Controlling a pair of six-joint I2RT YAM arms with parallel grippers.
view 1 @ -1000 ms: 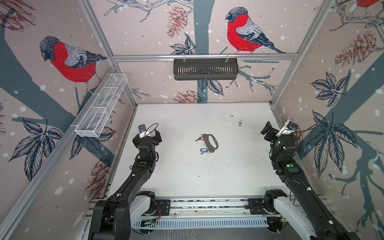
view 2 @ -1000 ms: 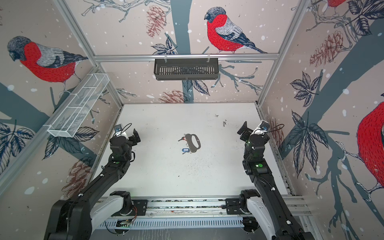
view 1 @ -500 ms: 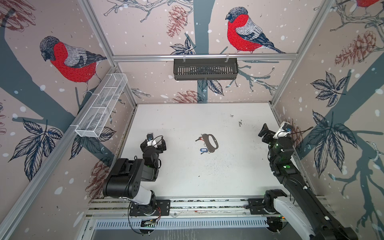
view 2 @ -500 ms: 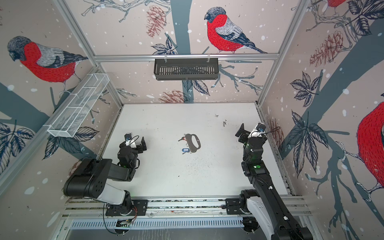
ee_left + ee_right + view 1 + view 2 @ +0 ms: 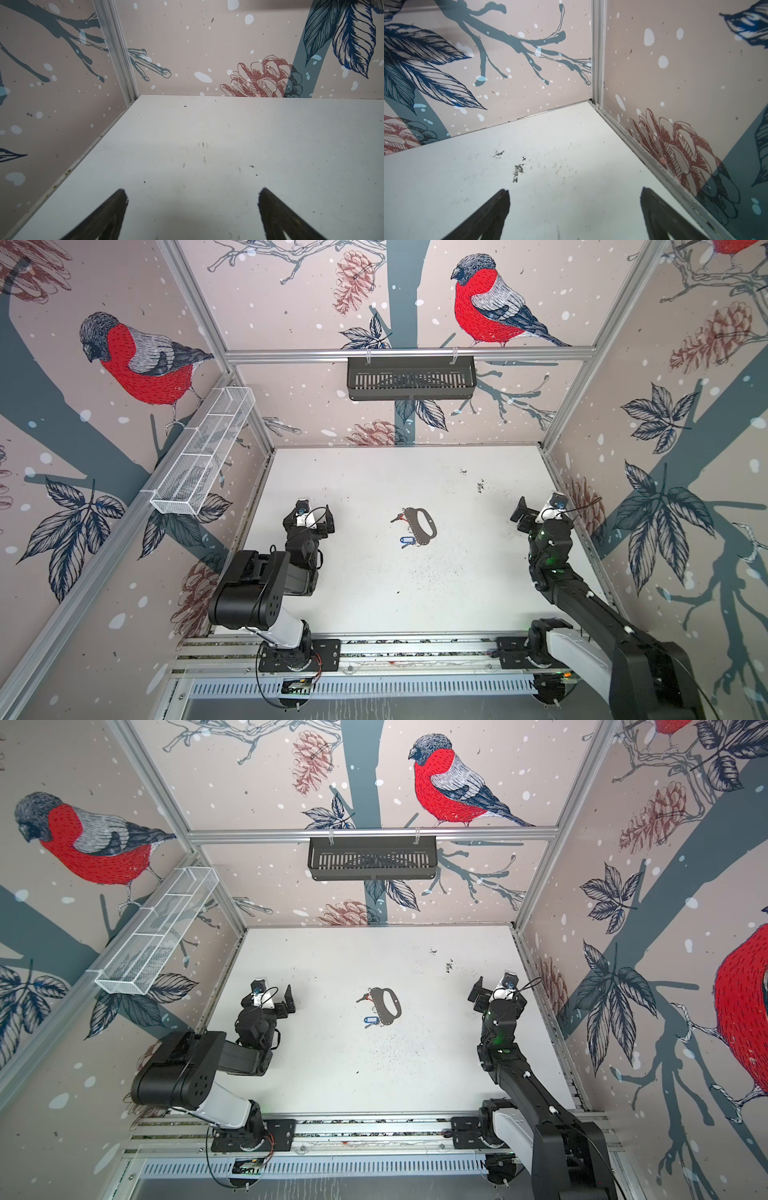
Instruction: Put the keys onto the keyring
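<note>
L arm is folded: elbow raised high toward the overhead cam, forearm doubling back down, wrist aimed at the back wall. In the wrist view the left gripper (image 5: 192, 193) hangs over the counter (image 5: 374, 597), well left of the keyring (image 5: 432, 525). Its jaws are spread wide w/ nothing btwn them. R arm runs long and low from its base. The right gripper (image 5: 575, 193) sits well right of the keyring, facing the back-right corner, jaws likewise wide apart and empty.

The keyring lies flat mid-counter, btwn the two grippers, touched by neither. At its far-left end are the red-tag keys (image 5: 398, 517), and just left of its near end the blue-tag keys (image 5: 406, 540). Can't tell if either set is threaded on.

Vs. 1 s ago: L arm was stretched straight & low. Its elbow has since swung up and its gripper is a bit nearer the keyring. R gripper has edged slightly toward the keyring. Keyring & both key sets haven't moved, and both grippers are as wide as before.
</note>
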